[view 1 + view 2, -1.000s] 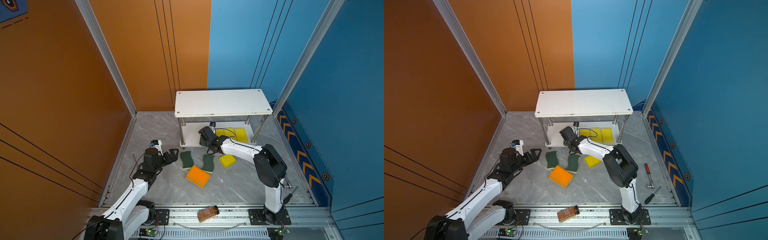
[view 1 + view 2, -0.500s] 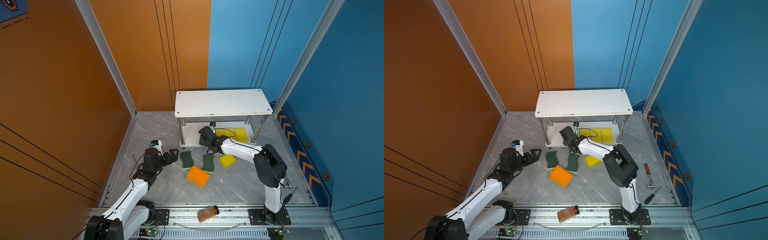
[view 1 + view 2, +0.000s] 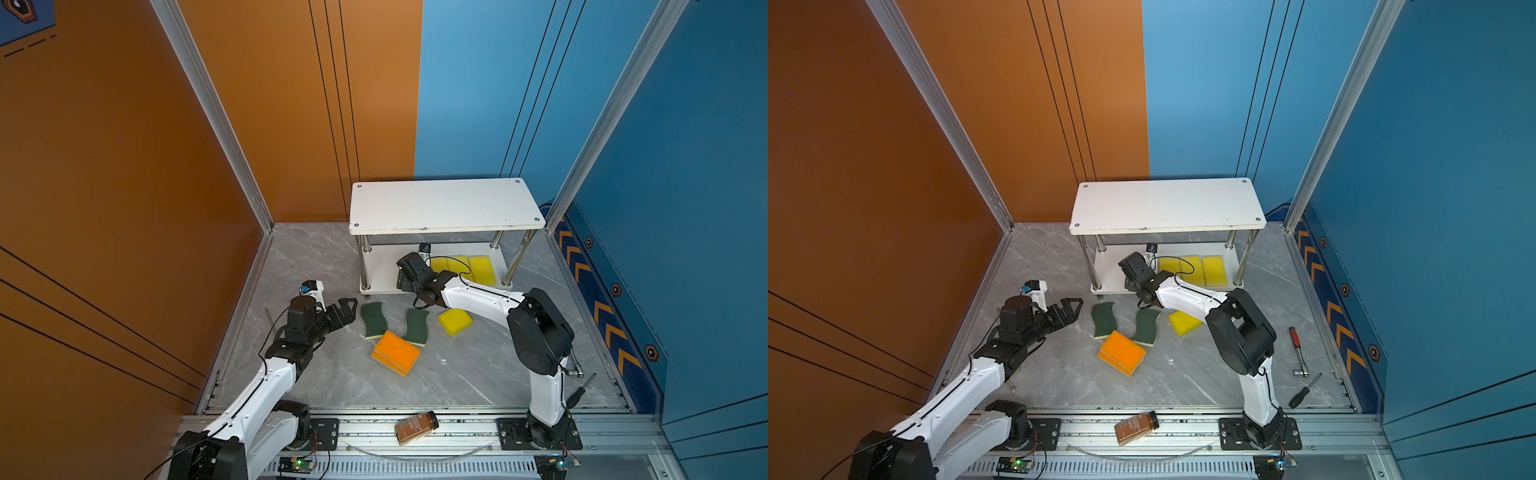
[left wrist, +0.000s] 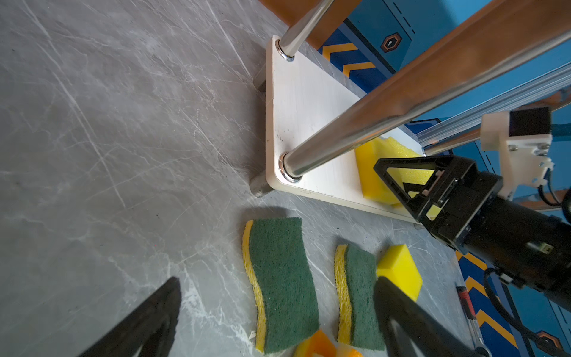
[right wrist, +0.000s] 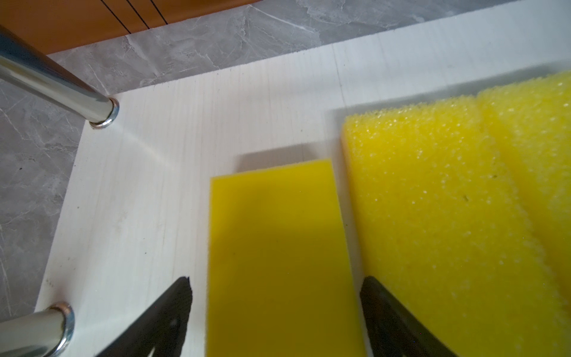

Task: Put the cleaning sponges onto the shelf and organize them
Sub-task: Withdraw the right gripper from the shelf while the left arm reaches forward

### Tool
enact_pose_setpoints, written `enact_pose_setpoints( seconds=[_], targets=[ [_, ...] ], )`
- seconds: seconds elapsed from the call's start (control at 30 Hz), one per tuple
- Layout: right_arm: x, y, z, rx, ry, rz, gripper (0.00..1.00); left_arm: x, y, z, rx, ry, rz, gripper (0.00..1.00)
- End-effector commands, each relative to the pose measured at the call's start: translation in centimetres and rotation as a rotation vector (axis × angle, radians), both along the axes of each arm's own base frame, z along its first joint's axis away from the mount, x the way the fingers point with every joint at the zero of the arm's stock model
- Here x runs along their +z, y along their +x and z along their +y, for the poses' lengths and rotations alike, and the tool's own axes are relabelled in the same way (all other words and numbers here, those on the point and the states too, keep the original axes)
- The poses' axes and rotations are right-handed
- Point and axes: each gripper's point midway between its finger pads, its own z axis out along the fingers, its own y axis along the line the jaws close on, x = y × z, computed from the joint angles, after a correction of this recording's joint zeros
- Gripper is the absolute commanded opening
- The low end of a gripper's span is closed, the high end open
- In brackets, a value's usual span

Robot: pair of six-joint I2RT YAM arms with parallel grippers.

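Sponge [image 5: 278, 253] between the parted right fingers [image 5: 167, 318] shows in the right wrist view, not from above; left fingers [image 4: 148, 321] parted.

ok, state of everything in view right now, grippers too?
shelf: upright
smooth yellow sponge: flat on shelf's lower board, not gripped
coarse yellow sponges: flat on lower board, side by side
green sponges: on floor, green side up
orange sponges: stacked on floor
loose yellow sponge: on floor
bottle: on its side, capped
left gripper: open, empty
right gripper: open, straddling smooth yellow sponge
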Motion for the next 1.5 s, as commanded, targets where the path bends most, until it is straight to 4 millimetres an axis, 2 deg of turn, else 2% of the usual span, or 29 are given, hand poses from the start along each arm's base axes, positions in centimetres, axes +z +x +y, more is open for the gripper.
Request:
enact_pose_setpoints(
  seconds=[0.0, 0.27, 0.5, 0.6, 0.73, 0.9, 1.07, 1.2, 1.33, 1.47],
  targets=[
    [1.7, 0.1, 0.4, 0.011, 0.008, -0.043, 0.86, -0.1, -0.1, 0.0, -0.012, 0.002, 0.001, 0.98],
    [3.4, -0.7, 0.6, 0.068, 0.009, -0.082, 0.88, -0.2, -0.1, 0.1, -0.006, 0.003, 0.005, 0.98],
    [6.2, -3.3, 0.3, 0.167, -0.029, -0.146, 0.92, -0.2, -0.1, 0.1, -0.007, 0.004, 0.006, 0.98],
    [7.0, -4.4, -0.8, 0.183, -0.034, -0.158, 0.94, -0.3, -0.2, 0.0, -0.010, 0.008, 0.006, 0.98],
    [7.7, -6.1, -3.4, 0.182, -0.068, -0.163, 0.98, -0.3, -0.2, 0.0, -0.012, 0.012, 0.003, 0.98],
    [6.6, -7.4, -7.7, 0.145, -0.077, -0.111, 1.00, -0.3, -0.2, -0.4, -0.032, 0.015, -0.005, 0.98],
    [4.5, -8.1, -12.0, 0.064, 0.006, -0.023, 1.00, 0.6, -0.5, -2.5, -0.129, 0.047, -0.052, 0.98],
    [3.4, -8.7, -14.8, 0.000, 0.055, 0.018, 1.00, 1.8, -1.2, -5.3, -0.247, 0.099, -0.117, 0.98],
    [3.1, -9.2, -16.9, -0.047, 0.062, 0.031, 1.00, 3.1, -2.5, -8.6, -0.383, 0.143, -0.196, 0.98],
    [2.3, -9.5, -18.4, -0.085, 0.112, 0.071, 1.00, 5.5, -4.0, -11.7, -0.484, 0.211, -0.315, 0.98]
  ],
)
